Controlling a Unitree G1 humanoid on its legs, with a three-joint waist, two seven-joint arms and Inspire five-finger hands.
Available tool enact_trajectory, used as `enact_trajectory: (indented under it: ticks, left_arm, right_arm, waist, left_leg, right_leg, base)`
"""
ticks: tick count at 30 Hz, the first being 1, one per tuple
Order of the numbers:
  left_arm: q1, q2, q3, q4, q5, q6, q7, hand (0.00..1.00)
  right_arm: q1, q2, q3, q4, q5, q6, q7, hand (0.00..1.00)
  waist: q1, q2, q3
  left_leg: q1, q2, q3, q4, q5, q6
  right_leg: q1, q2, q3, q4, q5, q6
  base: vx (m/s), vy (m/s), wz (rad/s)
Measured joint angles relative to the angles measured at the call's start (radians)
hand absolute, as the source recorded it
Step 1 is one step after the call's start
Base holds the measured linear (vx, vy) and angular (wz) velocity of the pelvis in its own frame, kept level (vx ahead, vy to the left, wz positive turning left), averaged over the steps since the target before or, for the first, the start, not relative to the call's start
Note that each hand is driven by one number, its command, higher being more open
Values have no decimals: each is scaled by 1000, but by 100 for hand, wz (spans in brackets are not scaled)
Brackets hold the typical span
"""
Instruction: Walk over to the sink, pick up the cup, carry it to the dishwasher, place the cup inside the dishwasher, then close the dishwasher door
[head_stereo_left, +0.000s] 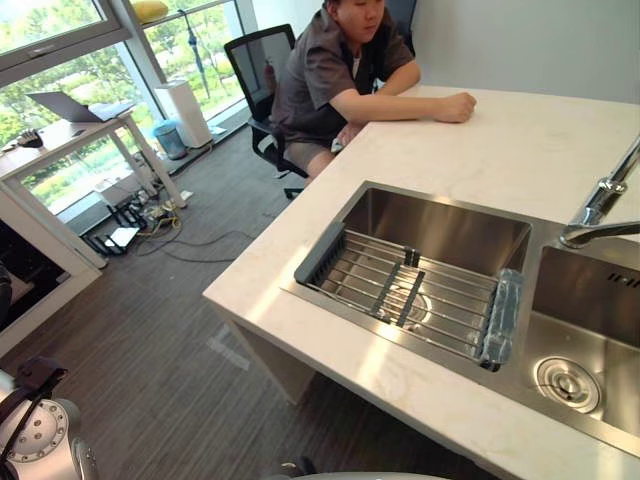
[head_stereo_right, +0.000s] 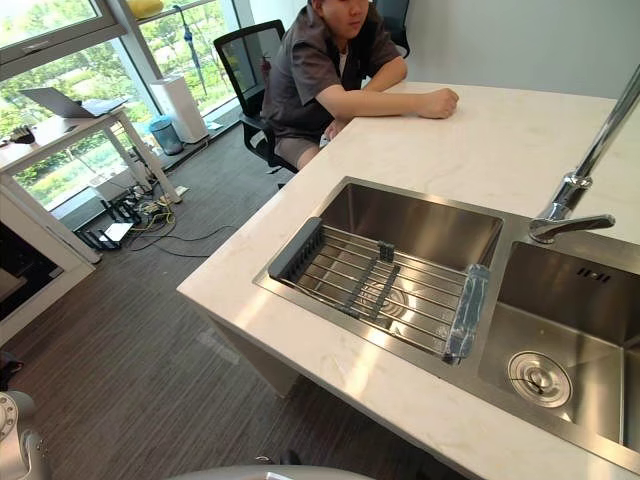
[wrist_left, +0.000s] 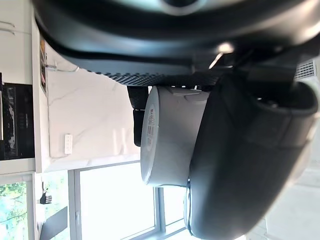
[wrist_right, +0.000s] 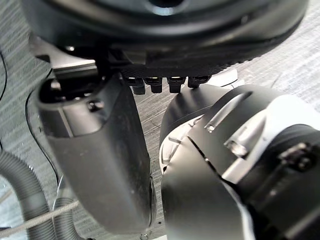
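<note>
one counter (head_stereo_left: 520, 150) with two steel sink basins, left (head_stereo_left: 450, 230) and right (head_stereo_left: 590, 300), and two drains, one in each (head_stereo_right: 385, 298) (head_stereo_right: 538, 378). one wire rack (head_stereo_left: 440, 300), one faucet (head_stereo_right: 575, 190). one person (head_stereo_left: 330, 70) at the counter's far edge, two black chairs (head_stereo_left: 255, 55), one desk (head_stereo_left: 60, 140), one laptop (head_stereo_left: 65, 103), one bin (head_stereo_left: 168, 137). one white cup (wrist_left: 170, 135).

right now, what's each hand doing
left hand: fingers curled round the white cup.
right hand: open, holding nothing.
</note>
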Motion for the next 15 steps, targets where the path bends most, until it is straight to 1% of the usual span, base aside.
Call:
enact_trajectory:
  ticks: [1, 2, 3, 4, 5, 6, 7, 8, 9, 10, 11, 12, 13, 14, 15]
  left_arm:
    - [-16, -15, -8, 4, -10, 0, -3, 0]
    - [-33, -24, -9, 4, -10, -1, -3, 0]
    - [-55, -27, -10, 3, -11, -4, 0, 0]
    - [-70, -26, -19, -2, -10, -6, -1, 0]
    - [-82, -25, -30, -5, -10, -5, -4, 0]
    - [-120, -16, -67, -9, -8, 6, -13, 0]
    - [-168, -9, -98, -11, -6, 12, -21, 0]
    - [-199, -8, -120, -11, -1, 19, -25, 0]
    - [-207, -6, -131, -11, 4, 23, -28, 0]
    - [-213, -2, -138, -10, 10, 26, -31, 0]
    - [-215, -1, -148, 11, 15, 30, -33, 0]
    - [-218, 1, -148, 31, 15, 30, -42, 0]
    - [-220, 5, -148, 44, 16, 32, -50, 0]
    - [-221, 8, -148, 58, 23, 32, -58, 0]
    - [-215, 8, -148, 71, 35, 33, -66, 0]
  right_arm:
    - [-11, 1, 0, 17, 6, -7, 3, 100]
    - [-13, -1, 0, 17, 8, -11, 1, 100]
    - [-9, -1, 1, 16, 20, -23, 0, 100]
    - [-7, -12, 0, 11, 31, -25, 3, 100]
    - [-5, -18, 0, 5, 36, -25, 4, 100]
    - [8, -23, -5, -5, 38, -28, 6, 100]
    - [0, -14, -24, -5, 38, -32, 8, 100]
    - [-9, -5, -41, -10, 38, -33, 18, 100]
    - [-9, 6, -41, -11, 38, -36, 17, 100]
    - [-9, 8, -48, -8, 38, -39, 18, 100]
    - [-6, 11, -92, -2, 39, -50, 23, 100]
    - [-6, 10, -109, -3, 38, -50, 22, 100]
    - [-3, 13, -116, -4, 38, -52, 21, 100]
    - [-3, 22, -119, -7, 38, -53, 20, 100]
    - [-7, 38, -119, -7, 36, -54, 19, 100]
  waist:
    - [-23, -19, -3]
    - [-20, -21, 5]
    - [-16, -16, 5]
    - [-18, 1, 8]
    - [-24, 14, 9]
    - [-45, 23, 7]
    - [-57, 42, 15]
    - [-81, 49, 8]
    - [-86, 46, 14]
    - [-87, 51, 19]
    - [-91, 54, 23]
    - [-100, 58, 25]
    - [-101, 58, 25]
    - [-101, 53, 27]
    - [-99, 44, 33]
  left_leg:
    - [-10, -24, 9, -52, 73, 22]
    - [-33, -11, 47, 33, 4, 49]
    - [-55, 55, 161, 251, -131, 38]
    - [-39, 92, 215, 328, -171, 11]
    - [-40, 92, 238, 338, -173, 8]
    - [-46, 92, 269, 350, -167, 19]
    - [-48, 95, 268, 314, -166, 20]
    - [-46, 78, 258, 224, -160, 8]
    - [-42, 76, 266, 192, -165, -3]
    - [-37, 85, 294, 199, -189, -4]
    - [11, 112, 387, 245, -244, -13]
    - [34, 97, 393, 213, -239, -47]
    - [46, 80, 396, 182, -238, -50]
    - [57, 57, 392, 143, -228, -65]
    - [64, 19, 375, 84, -206, -63]
  right_leg:
    - [-9, -19, -23, -15, 10, -19]
    - [-14, -26, -36, -14, 19, -12]
    - [-12, -27, -46, -11, 28, -4]
    - [5, -18, -51, -3, 29, -4]
    - [13, -15, -60, 4, 29, -4]
    - [13, -31, -80, 37, 27, -13]
    - [-9, -5, -77, 30, -7, -37]
    - [-3, 42, -86, -29, 17, -33]
    - [-6, 52, -98, -42, 33, -28]
    - [-9, 54, -106, -42, 34, -31]
    - [9, 55, -120, -38, 35, -31]
    - [25, 57, -127, -30, 36, -30]
    - [27, 55, -131, -24, 36, -29]
    - [28, 47, -139, -18, 37, -28]
    - [28, 33, -156, -17, 43, -23]
  base:
    - [-89, -23, 78]
    - [-42, -18, 60]
    - [21, -5, 25]
    - [43, -3, 26]
    - [7, 61, 51]
    - [-65, 84, 77]
    - [-196, 77, 111]
    - [-204, 53, 86]
    - [-150, 46, 57]
    - [2, 81, 21]
    - [58, 90, 19]
    - [71, 66, 23]
    - [2, 130, 20]
    - [-37, 162, 34]
    - [-44, 213, 46]
